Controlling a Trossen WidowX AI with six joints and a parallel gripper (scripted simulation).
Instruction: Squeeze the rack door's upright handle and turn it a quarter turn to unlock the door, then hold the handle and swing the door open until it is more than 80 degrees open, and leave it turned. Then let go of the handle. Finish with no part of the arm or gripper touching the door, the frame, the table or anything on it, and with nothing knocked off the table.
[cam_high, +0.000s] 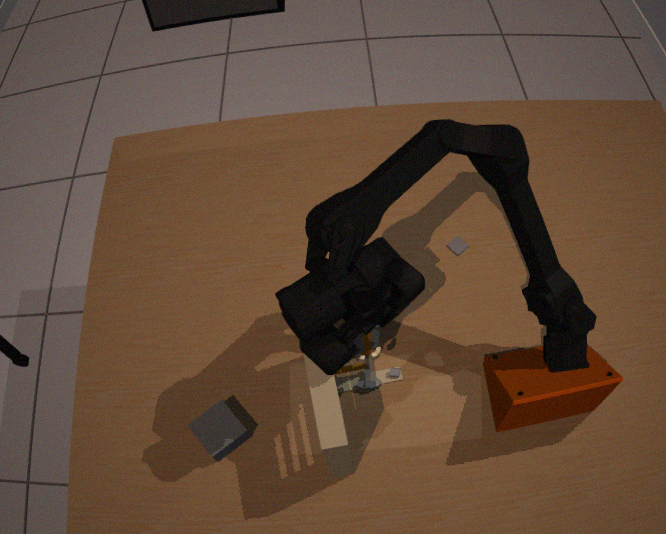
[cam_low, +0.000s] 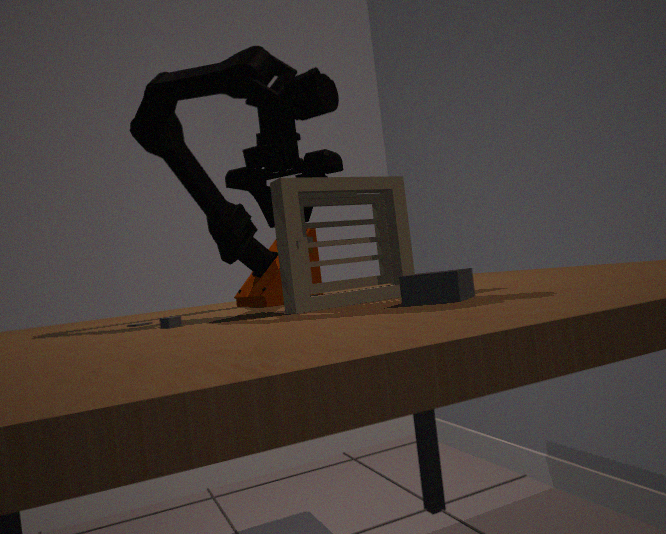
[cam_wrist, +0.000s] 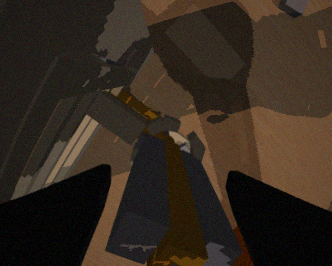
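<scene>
Where I stand on the exterior side, the wooden table (cam_high: 194, 194) (cam_low: 333, 361) (cam_wrist: 295, 150) comes nearest, its fine grain running along a thick front edge. On it sits a small grey block (cam_high: 457, 245) (cam_low: 170, 322) (easy to miss in this dim light). Beyond stands the matte, pale beige frame (cam_high: 327, 411) (cam_low: 285, 250), square-cornered, with slim horizontal bars across its opening. A dark slate box (cam_high: 216, 428) (cam_low: 436, 287) lies near its foot, flat-faced and blunt.

Behind the frame the black gripper (cam_high: 368, 333) (cam_low: 290, 222) (cam_wrist: 170, 177) points down, its tapering fingers spread apart. Farther back, the arm's angular orange base (cam_high: 555, 406) (cam_low: 258, 292) shows partly through the opening, with plain grey walls (cam_low: 500, 139) behind.

The wrist view gives what the exterior one hides: the blue-grey handle (cam_high: 375, 337) (cam_wrist: 145, 195), a smooth slab with a brownish-gold stripe, appears between the parted fingers. I can't tell whether either finger touches it. From the top, the handle is mostly under the gripper, above a round grey disc (cam_high: 366, 384) that the exterior view doesn't show.
</scene>
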